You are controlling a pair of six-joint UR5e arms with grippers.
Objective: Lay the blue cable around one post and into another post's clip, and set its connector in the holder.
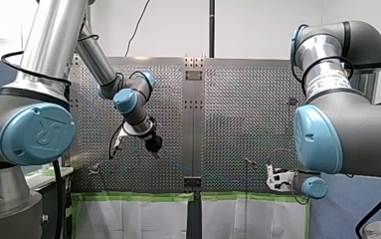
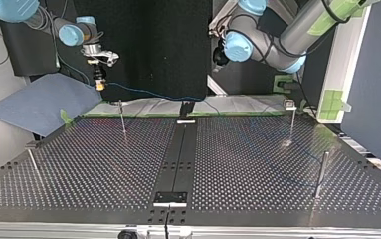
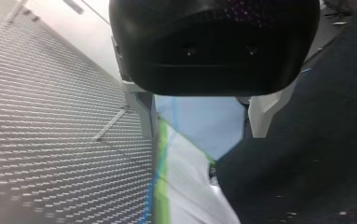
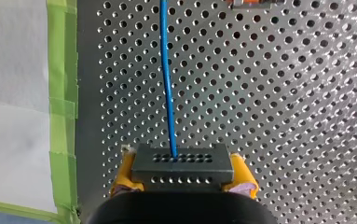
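Right hand is gripping connector by its rigid body; blue cable is looking limp, light. Left hand is hanging wide, empty.

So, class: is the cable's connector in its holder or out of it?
Out. The right wrist view shows the connector clamped in my right hand, between its yellow pads, the blue cable running from it.

right hand clamped (left hand agape)
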